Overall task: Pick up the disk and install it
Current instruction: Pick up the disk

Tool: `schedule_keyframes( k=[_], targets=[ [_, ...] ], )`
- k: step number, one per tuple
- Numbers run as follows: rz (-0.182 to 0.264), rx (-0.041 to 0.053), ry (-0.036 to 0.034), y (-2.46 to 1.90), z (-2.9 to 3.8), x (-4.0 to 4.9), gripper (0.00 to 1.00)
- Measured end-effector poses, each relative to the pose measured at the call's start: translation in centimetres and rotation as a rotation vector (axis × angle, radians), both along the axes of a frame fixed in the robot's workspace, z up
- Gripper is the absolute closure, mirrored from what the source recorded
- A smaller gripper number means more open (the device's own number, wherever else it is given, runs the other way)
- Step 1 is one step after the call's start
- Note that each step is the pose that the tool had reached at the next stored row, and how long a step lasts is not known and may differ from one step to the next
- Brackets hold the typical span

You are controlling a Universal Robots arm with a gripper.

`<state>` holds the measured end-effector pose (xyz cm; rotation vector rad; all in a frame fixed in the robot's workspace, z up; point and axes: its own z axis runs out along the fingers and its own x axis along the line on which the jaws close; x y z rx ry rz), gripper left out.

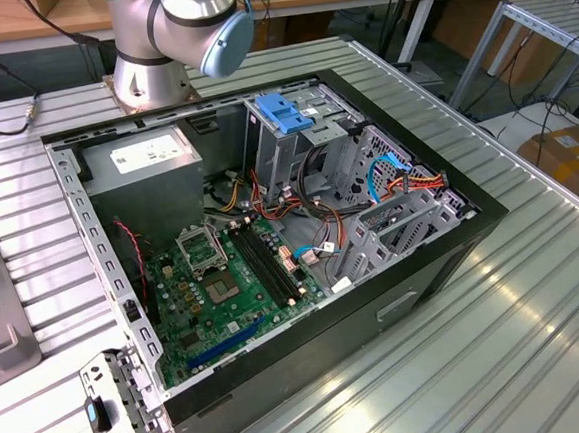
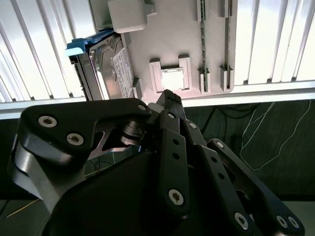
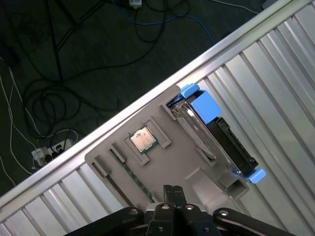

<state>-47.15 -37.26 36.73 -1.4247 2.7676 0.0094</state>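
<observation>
Blue plastic frames the disk (image 3: 226,140), on edge beside the closed, empty gripper (image 3: 173,190); it seems stiff and heavy, so hold its flat faces.

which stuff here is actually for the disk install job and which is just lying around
For the job: disk, on edge in the grey tray; hand, near the tray; open computer case.
Lying about: processor chip on the tray; cables on the floor.

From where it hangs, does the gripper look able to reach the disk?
Probably yes: the disk sits uncovered in the grey holder, nothing over it, and the gripper hovers close by, jaws shut.
</observation>
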Motion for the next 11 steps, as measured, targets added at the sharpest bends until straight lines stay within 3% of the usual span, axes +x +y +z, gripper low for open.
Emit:
schedule_keyframes(
  k=[11],
  targets=[
    [0.035, 0.0001, -0.0001, 0.00, 0.00, 0.00, 0.90]
  ],
)
